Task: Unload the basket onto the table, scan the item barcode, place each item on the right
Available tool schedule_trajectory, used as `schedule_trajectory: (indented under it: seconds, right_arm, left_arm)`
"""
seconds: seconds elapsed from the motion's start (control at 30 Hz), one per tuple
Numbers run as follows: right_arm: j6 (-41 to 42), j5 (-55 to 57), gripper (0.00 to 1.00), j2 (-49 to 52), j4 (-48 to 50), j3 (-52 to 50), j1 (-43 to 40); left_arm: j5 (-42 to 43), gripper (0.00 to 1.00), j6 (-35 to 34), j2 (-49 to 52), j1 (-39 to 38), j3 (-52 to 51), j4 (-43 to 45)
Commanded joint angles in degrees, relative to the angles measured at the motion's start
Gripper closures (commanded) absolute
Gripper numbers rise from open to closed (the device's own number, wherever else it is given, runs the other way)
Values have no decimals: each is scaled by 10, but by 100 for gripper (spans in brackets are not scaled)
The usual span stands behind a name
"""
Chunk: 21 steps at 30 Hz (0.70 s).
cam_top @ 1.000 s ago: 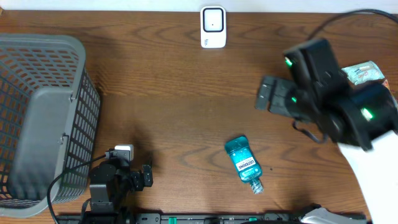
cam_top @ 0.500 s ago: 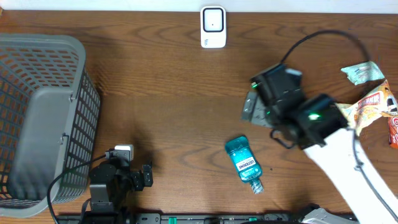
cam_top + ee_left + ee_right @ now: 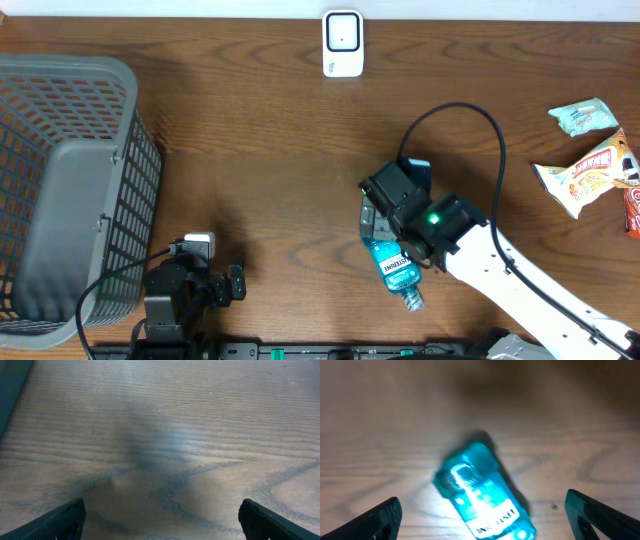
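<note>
Mouthwash bottle (image 3: 400,272) lay flat on the desk (image 3: 260,150) beneath the right fingers (image 3: 372,522), spread wide; left fingers (image 3: 52,522), near left, likewise spread.

A grey basket (image 3: 135,200) sits far left; snack packets (image 3: 590,172) (three, one cut off) lie far right.

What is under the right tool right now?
The teal mouthwash bottle, lying on the wooden table. From overhead, the open right tool covers its wider end; label and cap show. The wrist view shows that end between the fingers, untouched.
</note>
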Motion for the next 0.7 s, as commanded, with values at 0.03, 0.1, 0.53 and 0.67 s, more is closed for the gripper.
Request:
schedule_trajectory:
  seconds: [0.03, 0.1, 0.53, 0.67]
  right_arm:
    - [-13, -27, 1, -4, -24, -16, 3]
    - [-51, -59, 1, -4, -22, -23, 4]
    - [23, -155, 9, -4, -21, -103, 48]
    - [23, -174, 10, -4, -39, -104, 48]
  left_arm:
    - [1, 2, 6, -1, 0, -3, -7]
    - [1, 2, 6, -1, 0, -3, -7]
    - [1, 2, 6, -1, 0, -3, -7]
    - [1, 2, 6, -1, 0, -3, -7]
